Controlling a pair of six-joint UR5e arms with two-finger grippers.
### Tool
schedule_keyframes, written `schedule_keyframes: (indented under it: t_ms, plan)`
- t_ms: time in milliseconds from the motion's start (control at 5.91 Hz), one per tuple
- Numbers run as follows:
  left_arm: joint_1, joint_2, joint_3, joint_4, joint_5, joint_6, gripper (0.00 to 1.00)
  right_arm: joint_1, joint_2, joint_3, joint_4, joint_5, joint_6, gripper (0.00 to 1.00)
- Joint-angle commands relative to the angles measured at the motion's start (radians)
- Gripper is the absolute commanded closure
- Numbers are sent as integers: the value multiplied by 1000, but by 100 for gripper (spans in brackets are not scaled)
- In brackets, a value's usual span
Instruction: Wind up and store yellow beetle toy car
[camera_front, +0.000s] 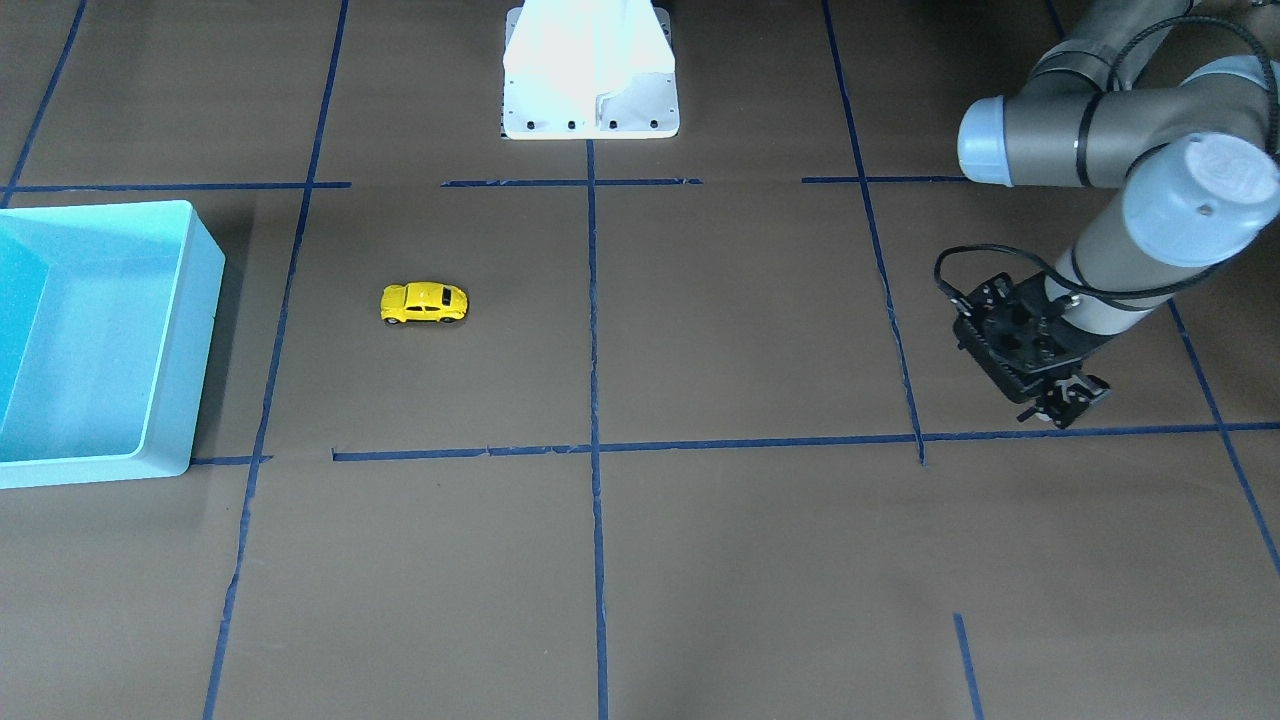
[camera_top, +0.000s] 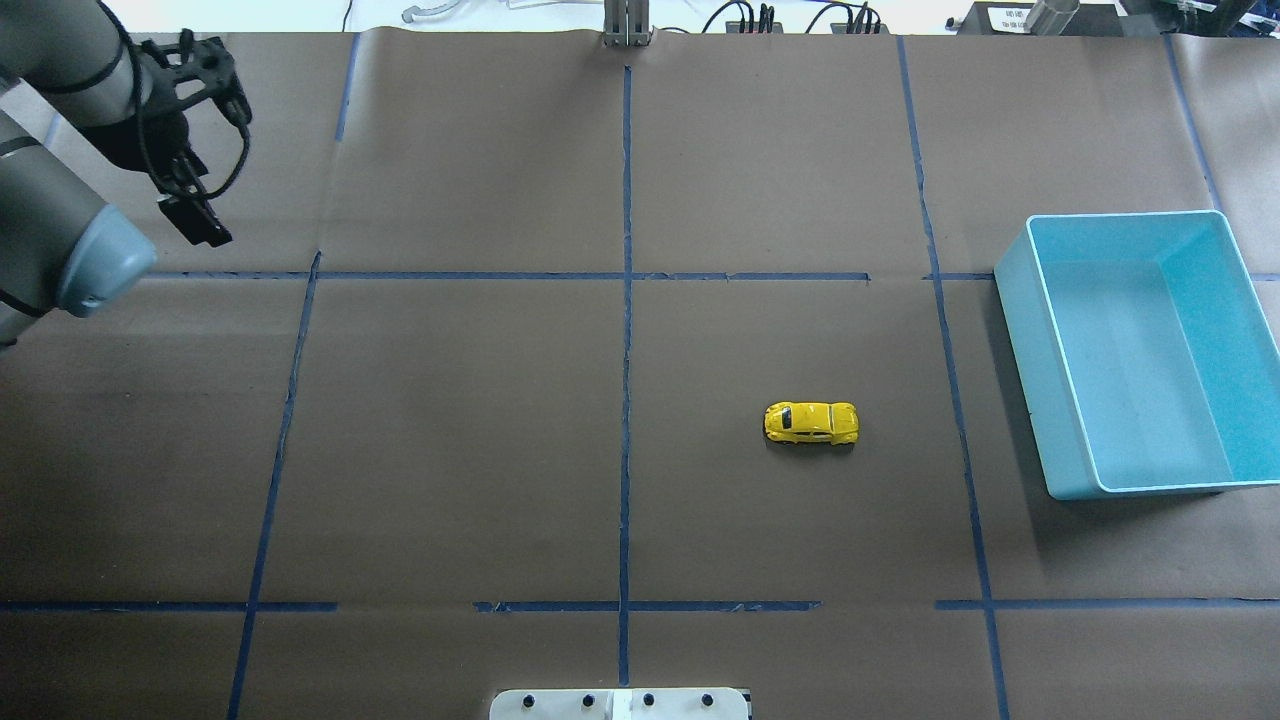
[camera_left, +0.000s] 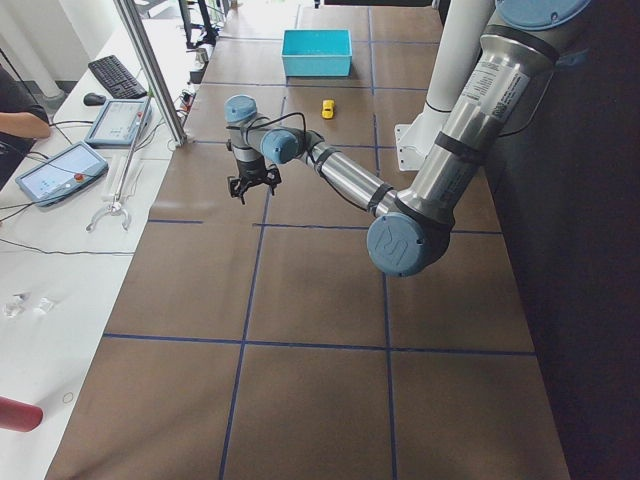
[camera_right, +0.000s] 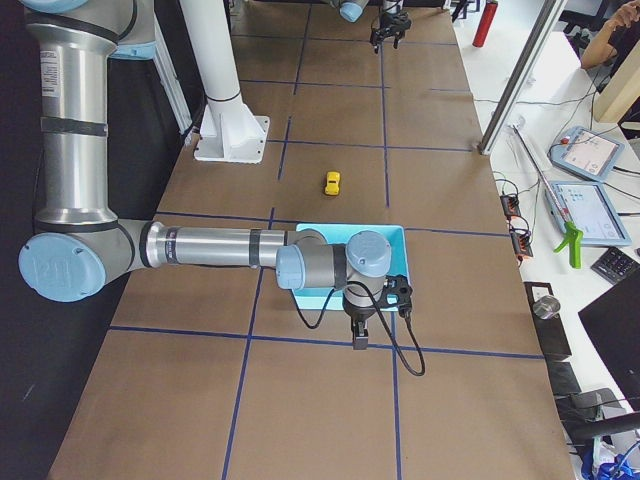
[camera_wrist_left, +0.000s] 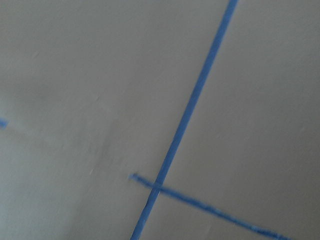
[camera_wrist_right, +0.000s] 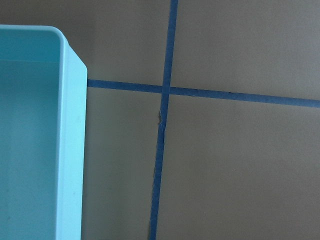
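The yellow beetle toy car (camera_top: 811, 423) sits on its 4 wheels on the brown-papered desk (camera_top: 450, 450). It is in the square just to the robot's right of the centre tape line, lying lengthwise across the desk. It is near the teal bin (camera_top: 1040, 400) but clear of it, with a blue tape line running between the 2. Nothing is touching the car. The left hand (camera_front: 1065, 400) hangs over the far left part of the desk, well apart from the car, and its fingers are spread. The right hand (camera_right: 360, 335) points down just beside a corner of the bin, over a crossing of tape lines. It only shows clearly from the side, so I cannot tell whether its fingers are spread or together.
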Motion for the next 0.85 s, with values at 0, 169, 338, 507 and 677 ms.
schedule_keyframes:
  t_ms: [0,169,338,507,677]
  plan:
    - [-136,118,6,15,-9,-60,0,-2,0,0,0,0,0,0]
    - [-188,170,5,15,-9,-192,0,-2,0,0,0,0,0,0]
    - [-242,217,3,14,-10,-249,0,-2,0,0,0,0,0,0]
    - [-265,244,1,58,-121,-253,0,-5,2,0,0,0,2,0]
    - [-343,359,-30,54,-169,-250,0,-28,12,-2,0,-2,0,0]
